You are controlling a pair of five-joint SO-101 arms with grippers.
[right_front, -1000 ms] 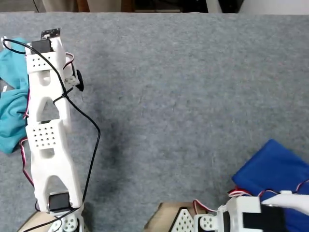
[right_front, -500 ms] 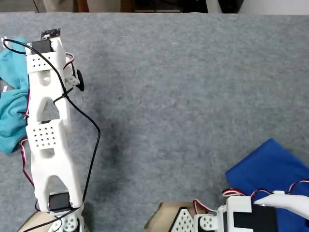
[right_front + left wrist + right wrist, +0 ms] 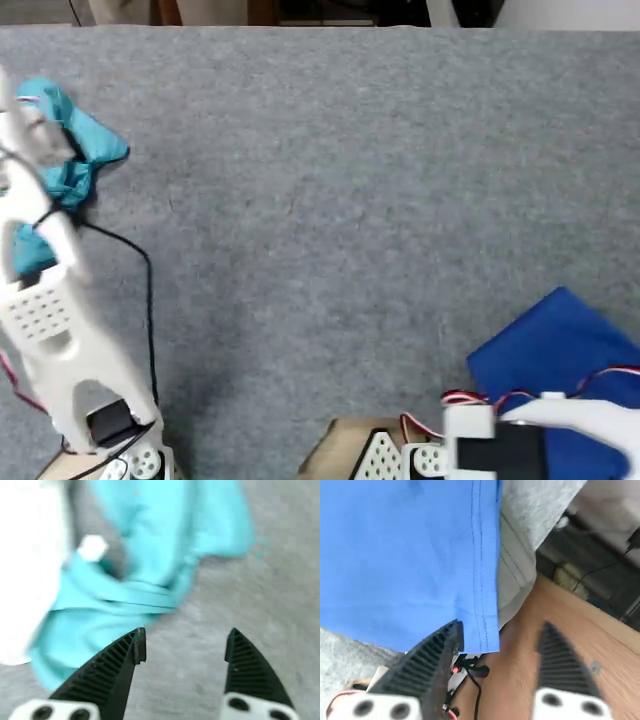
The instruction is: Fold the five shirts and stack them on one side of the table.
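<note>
The left arm (image 3: 50, 320) has swung out toward the left edge of the high view since half a second ago, and it still partly covers the teal shirt (image 3: 75, 150). The right arm (image 3: 540, 450) has shifted a little toward the left arm, while the blue shirt (image 3: 560, 350) lies where it did.

The teal shirt sits crumpled at the far left of the grey table (image 3: 350, 200). Its long axis runs far to near along that edge, and one corner points toward the table's middle. The blue shirt lies flat at the near right corner, set like a diamond with one corner pointing away from the arms.

The left claw (image 3: 187, 632) is wide open and holds nothing, just short of the teal cloth. The right claw (image 3: 502, 625) is also spread wide and empty, over the blue shirt's hemmed edge.
</note>
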